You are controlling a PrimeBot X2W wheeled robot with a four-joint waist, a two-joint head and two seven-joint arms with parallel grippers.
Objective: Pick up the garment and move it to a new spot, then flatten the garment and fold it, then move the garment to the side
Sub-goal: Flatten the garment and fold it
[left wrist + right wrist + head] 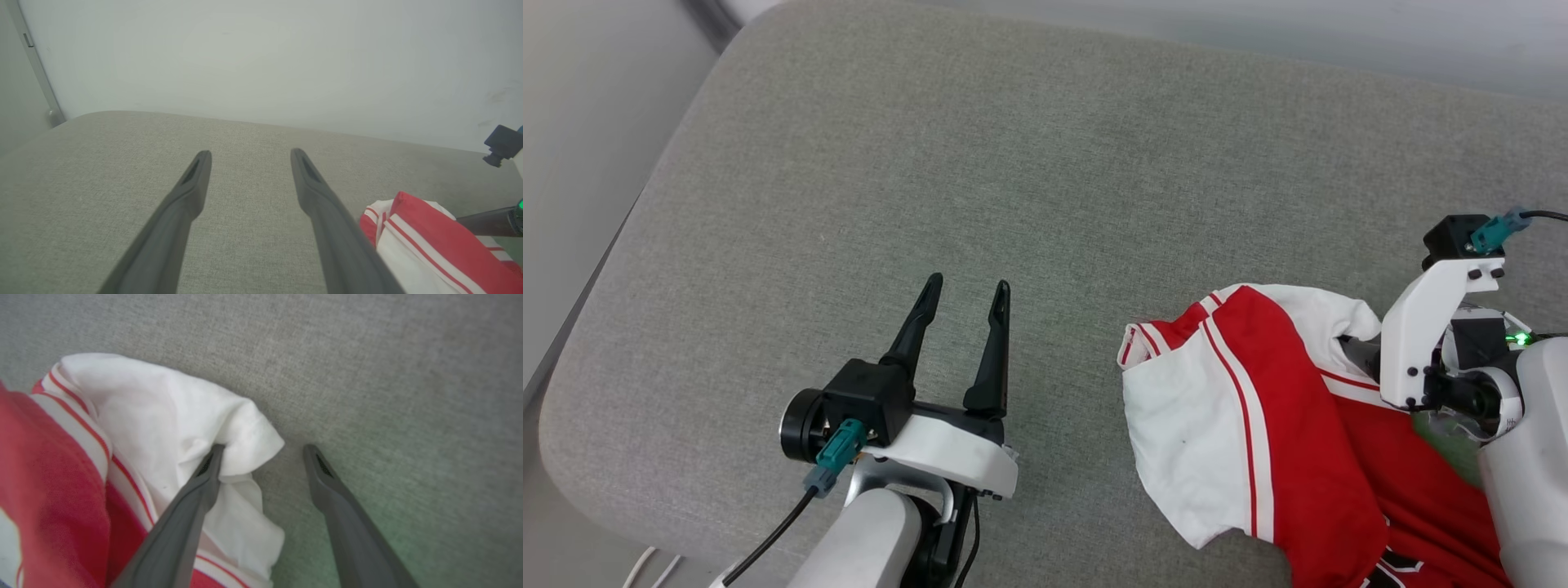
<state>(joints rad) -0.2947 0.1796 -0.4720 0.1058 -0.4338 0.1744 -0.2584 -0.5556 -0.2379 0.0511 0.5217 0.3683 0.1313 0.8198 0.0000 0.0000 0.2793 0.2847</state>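
Note:
The garment (1258, 408), red with white sleeves and red-and-white stripes, lies crumpled at the lower right of the grey padded surface (1013, 163). My right gripper (264, 451) is open at its far edge. Its left finger (204, 486) presses into a fold of white sleeve (171, 416), and the other finger is over bare grey fabric. In the head view its white wrist housing (1421, 335) stands over the garment and the fingers are mostly hidden in the cloth. My left gripper (969, 286) is open and holds nothing, well left of the garment (429, 245), above the bare surface.
The padded surface has a rounded left edge (596, 286) with pale floor beyond it. A light wall (261, 61) rises behind the far edge. A black cable (768, 539) hangs from my left wrist at the near edge.

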